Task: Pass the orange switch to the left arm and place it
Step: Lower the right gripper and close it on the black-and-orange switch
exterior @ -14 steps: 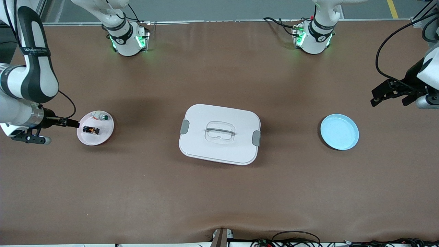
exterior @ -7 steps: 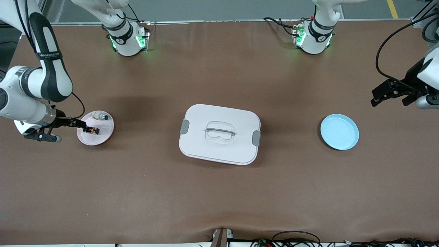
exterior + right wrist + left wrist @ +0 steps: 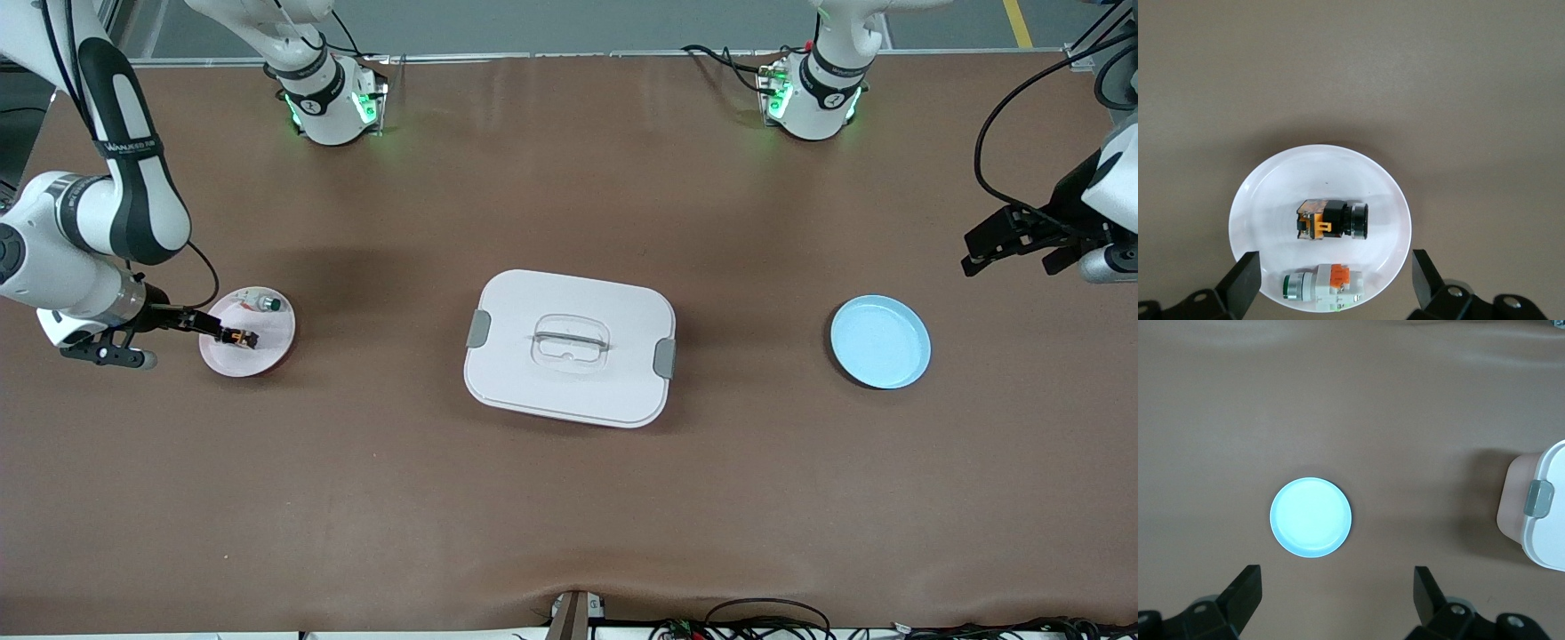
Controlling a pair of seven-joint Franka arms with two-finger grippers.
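Observation:
The orange switch [image 3: 237, 338], a tiny black cylinder with orange parts, lies on its side on the pink plate [image 3: 267, 351] toward the right arm's end of the table. In the right wrist view the switch [image 3: 1331, 220] lies mid-plate. My right gripper [image 3: 214, 325] is open and empty, low over the plate's edge, its fingers [image 3: 1245, 277] wide apart. The white lidded box [image 3: 570, 348] sits at the table's middle. My left gripper [image 3: 996, 244] waits open and empty in the air toward the left arm's end of the table.
A silver-white piece with a green tip [image 3: 264, 304] shares the pink plate, beside the switch; in the right wrist view this piece [image 3: 1321, 287] lies closest to the fingers. A light-blue plate [image 3: 880, 341] lies empty toward the left arm's end and shows below the left gripper [image 3: 1335, 583] in the left wrist view [image 3: 1311, 517].
My right arm has swung in toward the pink plate, bringing its gripper over the plate's edge beside the switch. The left arm has not moved.

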